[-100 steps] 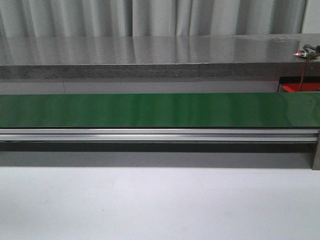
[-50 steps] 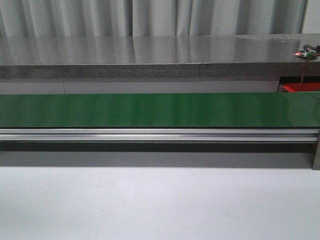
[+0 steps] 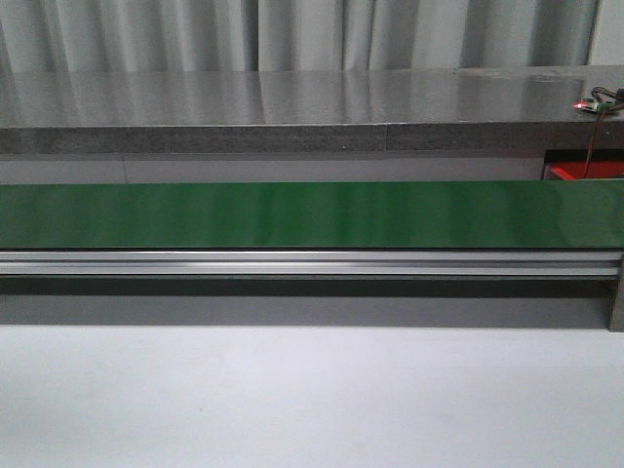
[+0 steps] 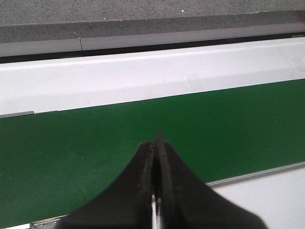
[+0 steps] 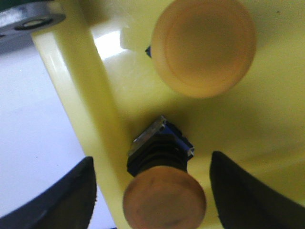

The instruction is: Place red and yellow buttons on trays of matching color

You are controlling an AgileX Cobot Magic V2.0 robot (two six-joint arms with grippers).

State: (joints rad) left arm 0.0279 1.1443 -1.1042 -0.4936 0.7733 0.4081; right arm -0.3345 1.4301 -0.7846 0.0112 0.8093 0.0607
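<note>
left jaws pressed together over green belt (image 4: 95, 143); right jaws spread around yellow button (image 5: 164, 200).

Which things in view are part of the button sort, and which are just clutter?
Job:
- yellow tray
- two yellow buttons in it
- right gripper, open over them
- left gripper, shut over green conveyor belt

Clutter:
- red box
- cable
- curtain

A white table (image 3: 312, 400) fills the near ground, bare across the front view. At its far edge runs a long green conveyor belt (image 3: 312, 214) on a silver aluminium rail (image 3: 312, 261), spanning nine o'clock to three o'clock. Behind it sits a grey stone counter (image 3: 292, 107). By the right wrist view, a yellow tray (image 5: 267, 129) rests on white tabletop, holding two yellow buttons (image 5: 204, 50).
</note>
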